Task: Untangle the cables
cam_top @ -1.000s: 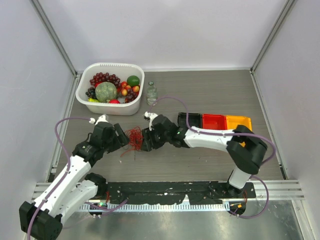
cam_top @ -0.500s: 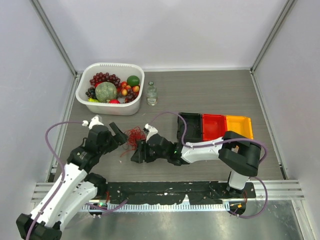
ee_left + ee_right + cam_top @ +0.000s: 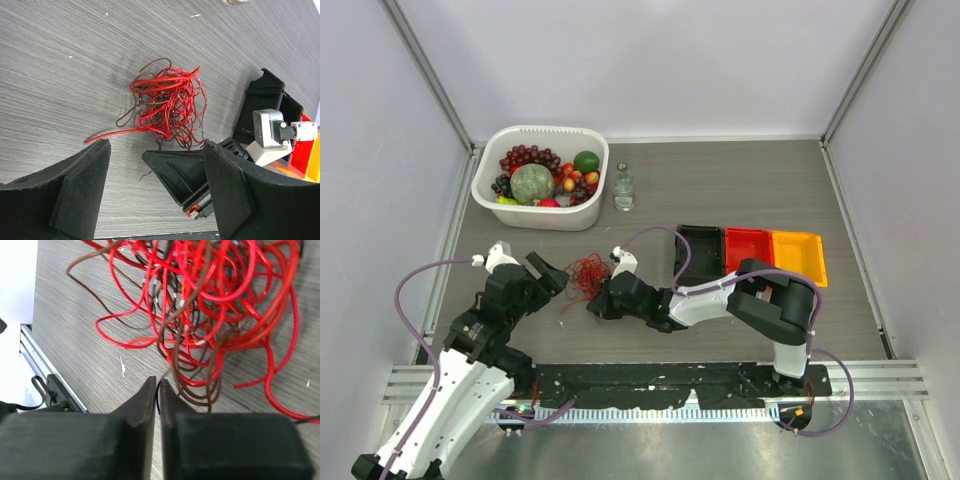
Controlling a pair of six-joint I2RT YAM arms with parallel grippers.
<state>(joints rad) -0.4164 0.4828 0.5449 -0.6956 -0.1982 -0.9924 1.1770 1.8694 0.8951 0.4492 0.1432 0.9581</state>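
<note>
On top of the grey wood-grain desk (image 3: pixel 740 190), biggest item was a white tub (image 3: pixel 545 216) at back left, full of fruit: a green melon (image 3: pixel 532 183), dark grapes, some small red and orange pieces. Right of centre sat a row of three shallow trays, touching side by side: black (image 3: pixel 705 242), red (image 3: pixel 747 245), orange (image 3: pixel 798 246).

Left claw (image 3: pixel 552 277) sat at front left, pointed toward the middle of the desk, released, jaws spread wide. In the left wrist view its two black fingers (image 3: pixel 80 190) framed the bottom of the shot, with the left claw (image 3: pixel 156 150) gap facing the clump, nothing held, and no contact with the wires.

Right claw (image 3: pixel 596 302) reached in low from the right, with its tip just at the near edge of the clump. In the right wrist view the right claw (image 3: pixel 157 382) was clenched, jaws pressed almost flat together, one thin dark strand running into the slit between them. Seen from the left wrist, the right claw (image 3: pixel 175 175) lay just below the tangle.

Cables (image 3: pixel 588 272) lay on the desk between the two claws, in front of the tub and well apart from it. Loose knotted clump (image 3: pixel 167 102), mostly bright red loops with dark brown ones mixed in; one red tail trailed out toward the left claw side. Close up, the loops (image 3: pixel 210 300) overlapped heavily, not separated.

Smallest: a clear bottle (image 3: pixel 623 188) stood upright just right of the tub.
</note>
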